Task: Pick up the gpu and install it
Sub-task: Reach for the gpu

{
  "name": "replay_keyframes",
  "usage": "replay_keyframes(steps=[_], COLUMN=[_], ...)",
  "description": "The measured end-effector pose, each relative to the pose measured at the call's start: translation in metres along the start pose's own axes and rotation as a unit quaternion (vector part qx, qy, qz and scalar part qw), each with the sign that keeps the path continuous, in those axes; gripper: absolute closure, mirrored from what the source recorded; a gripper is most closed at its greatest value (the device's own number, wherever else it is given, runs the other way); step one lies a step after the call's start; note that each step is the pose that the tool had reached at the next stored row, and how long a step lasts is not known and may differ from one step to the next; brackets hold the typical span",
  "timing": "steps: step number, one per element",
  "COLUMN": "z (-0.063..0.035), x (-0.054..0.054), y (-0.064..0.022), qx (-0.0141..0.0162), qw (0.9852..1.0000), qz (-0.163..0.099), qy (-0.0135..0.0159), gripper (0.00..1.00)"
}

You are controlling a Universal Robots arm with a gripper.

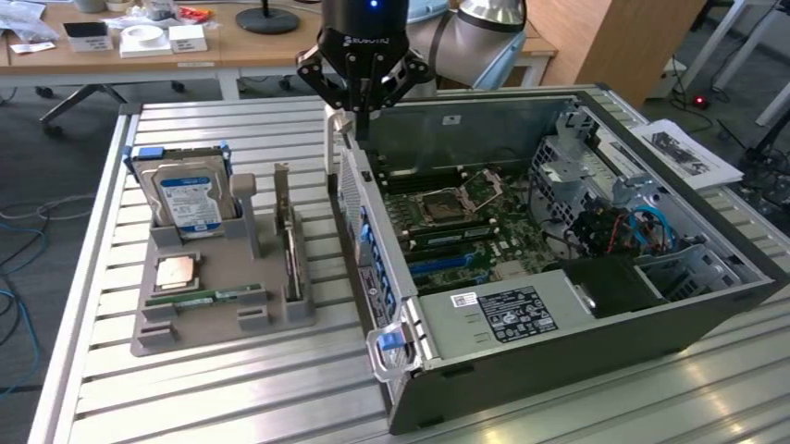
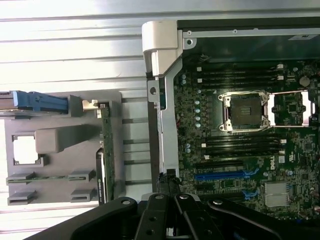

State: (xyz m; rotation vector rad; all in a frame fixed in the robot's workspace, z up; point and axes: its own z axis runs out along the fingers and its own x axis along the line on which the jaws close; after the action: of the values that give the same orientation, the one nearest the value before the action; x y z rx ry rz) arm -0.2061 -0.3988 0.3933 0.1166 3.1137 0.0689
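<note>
I see gripper [image 1: 359,118] closed, empty, over far corner of open computer case [image 1: 531,370], gpu [image 1: 287,236] edge-on in gray tray [image 1: 210,338], faces hidden.

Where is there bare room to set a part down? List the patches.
Bare table slats lie nearer the camera than the tray, and beyond it toward the far edge. The strip between tray and case is narrow. Tray and case interior are crowded.

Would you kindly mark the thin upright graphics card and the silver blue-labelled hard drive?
Thin upright graphics card [image 1: 290,245]: exterior view, card's middle.
Silver blue-labelled hard drive [image 1: 185,199]: exterior view, label face.
</note>
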Motion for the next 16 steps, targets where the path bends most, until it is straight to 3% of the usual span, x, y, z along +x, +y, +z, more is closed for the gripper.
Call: replay_keyframes(steps=[16], z=[-0.0001], x=[0.0043], y=[-0.0003], qx=[0.0000], qw=[1.0000], qz=[0.000], qy=[0.0000], gripper=[0.89])
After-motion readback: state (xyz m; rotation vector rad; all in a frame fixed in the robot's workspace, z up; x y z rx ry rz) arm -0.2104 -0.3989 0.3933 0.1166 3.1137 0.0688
